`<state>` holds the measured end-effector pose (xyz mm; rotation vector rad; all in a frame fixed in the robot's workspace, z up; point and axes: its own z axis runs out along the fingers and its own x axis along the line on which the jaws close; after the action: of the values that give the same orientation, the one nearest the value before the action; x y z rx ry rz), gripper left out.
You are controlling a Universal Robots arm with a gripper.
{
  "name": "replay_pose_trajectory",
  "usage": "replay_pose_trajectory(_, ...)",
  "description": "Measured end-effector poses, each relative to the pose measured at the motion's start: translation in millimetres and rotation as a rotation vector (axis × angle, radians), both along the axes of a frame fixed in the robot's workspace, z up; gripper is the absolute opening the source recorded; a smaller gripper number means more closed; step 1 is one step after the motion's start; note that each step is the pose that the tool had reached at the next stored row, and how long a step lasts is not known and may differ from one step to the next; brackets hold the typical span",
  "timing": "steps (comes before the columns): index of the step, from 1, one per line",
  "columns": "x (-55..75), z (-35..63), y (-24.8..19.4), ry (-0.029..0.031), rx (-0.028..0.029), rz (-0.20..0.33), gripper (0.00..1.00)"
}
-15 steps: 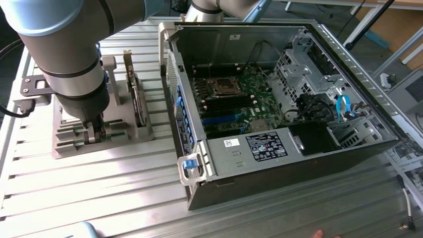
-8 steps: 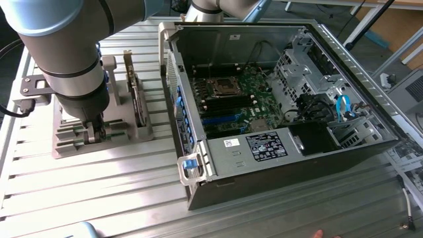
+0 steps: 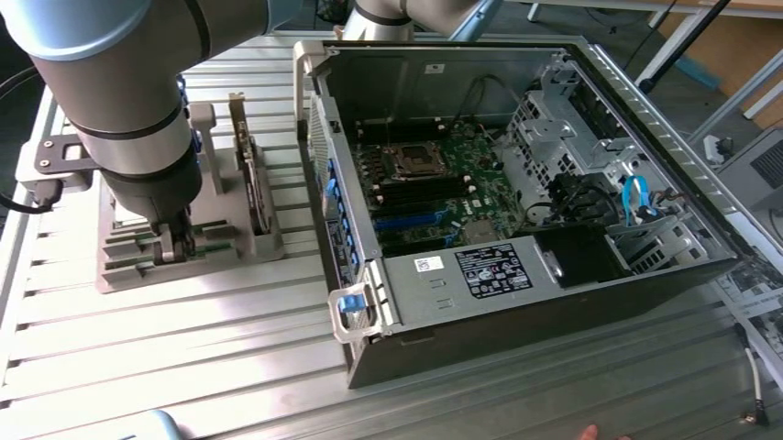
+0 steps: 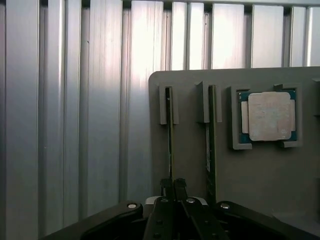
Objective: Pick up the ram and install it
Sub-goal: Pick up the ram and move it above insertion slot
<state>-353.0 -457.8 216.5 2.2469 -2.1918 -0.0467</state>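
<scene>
The ram (image 4: 170,135) stands on edge in a slot of the grey holder (image 4: 260,170), seen as a thin dark strip. My gripper (image 4: 173,184) is shut on its middle, one black finger on each side. A second stick (image 4: 211,145) stands in the neighbouring slot, untouched. In the exterior view my gripper (image 3: 181,246) reaches straight down into the grey holder (image 3: 135,270), at the exterior view's left of the open computer case (image 3: 514,275).
A square silver processor (image 4: 270,116) lies in a recess of the holder beside the sticks. A taller card (image 3: 251,179) stands upright in the holder. Inside the case, the motherboard (image 3: 428,197) shows empty memory slots. Ribbed metal table (image 3: 183,367) surrounds everything.
</scene>
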Motion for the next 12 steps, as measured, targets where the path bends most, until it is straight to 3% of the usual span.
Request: replay_pose_trajectory(12,0.0,8.6,0.0,0.0,0.0,-0.011,0.12)
